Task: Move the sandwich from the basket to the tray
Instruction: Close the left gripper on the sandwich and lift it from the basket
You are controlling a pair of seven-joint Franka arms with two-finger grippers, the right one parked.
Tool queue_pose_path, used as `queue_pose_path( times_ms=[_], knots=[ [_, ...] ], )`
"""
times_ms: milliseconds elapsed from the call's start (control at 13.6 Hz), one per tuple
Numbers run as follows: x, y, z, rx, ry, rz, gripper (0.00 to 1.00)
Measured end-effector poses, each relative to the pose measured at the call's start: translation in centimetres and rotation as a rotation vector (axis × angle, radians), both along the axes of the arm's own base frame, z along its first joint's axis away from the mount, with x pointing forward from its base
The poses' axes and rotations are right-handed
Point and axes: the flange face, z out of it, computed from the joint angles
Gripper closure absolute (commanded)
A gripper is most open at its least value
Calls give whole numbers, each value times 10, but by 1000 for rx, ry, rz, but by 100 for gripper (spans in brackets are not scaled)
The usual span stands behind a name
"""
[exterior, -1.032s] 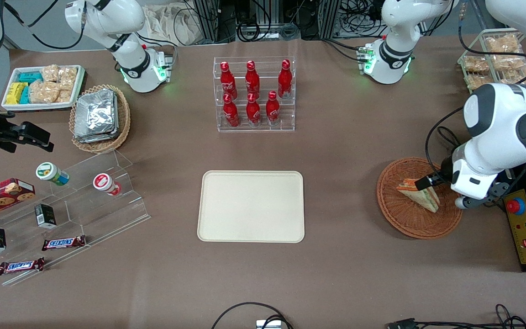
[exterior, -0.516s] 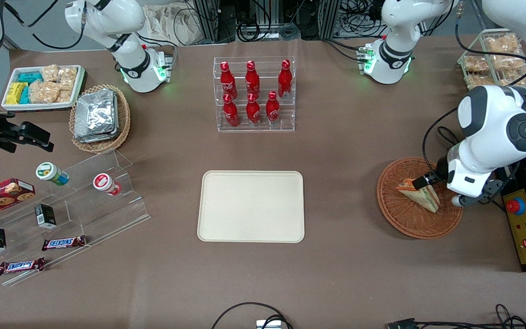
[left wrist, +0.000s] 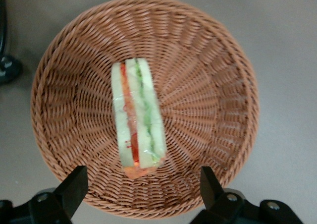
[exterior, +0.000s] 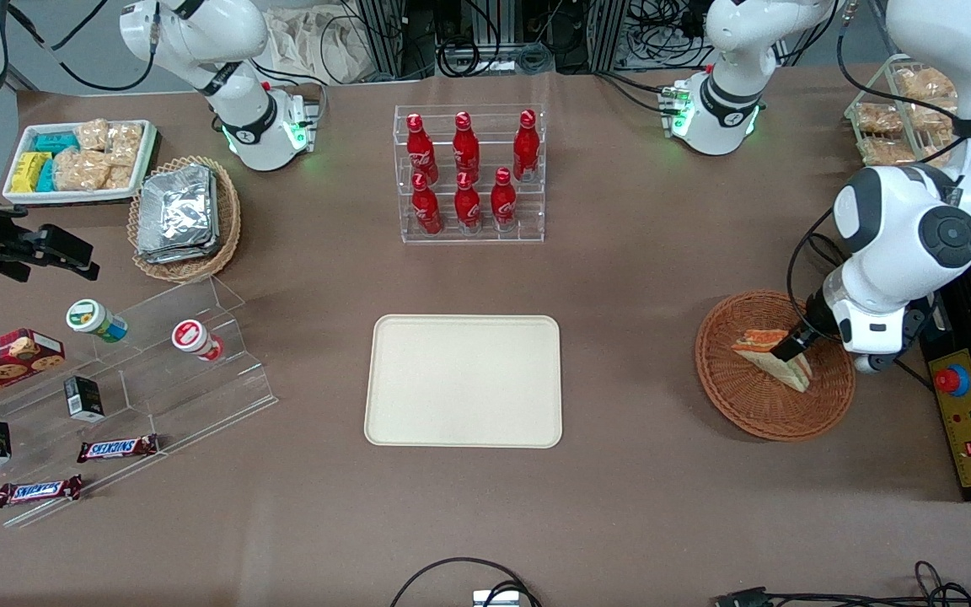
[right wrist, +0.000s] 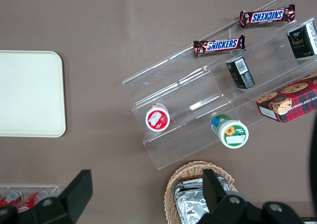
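Over the last second the left arm has sunk lower over the basket [exterior: 774, 365], so the gripper [left wrist: 141, 194] now hangs above the sandwich [exterior: 775, 357] with its fingers [left wrist: 74, 187] spread wide apart and clear of it; the sandwich lies untouched on its edge in the basket, and the tray [exterior: 464, 380] sits bare at mid-table, well apart from it. The brown table [exterior: 620, 278] also carries a clear rack of red bottles [exterior: 469, 173] farther from the front camera than the tray, and cables hang along the table's edge past the arm bases.
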Motion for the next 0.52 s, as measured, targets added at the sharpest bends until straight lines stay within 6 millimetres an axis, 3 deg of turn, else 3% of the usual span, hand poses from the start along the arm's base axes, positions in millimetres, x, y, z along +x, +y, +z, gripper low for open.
queue_pose_path(
  times_ms=[295,516],
  knots=[
    [-7,4,-24,-10,49,95,0],
    [-5,17,-41,-21,52,133,0]
  ],
)
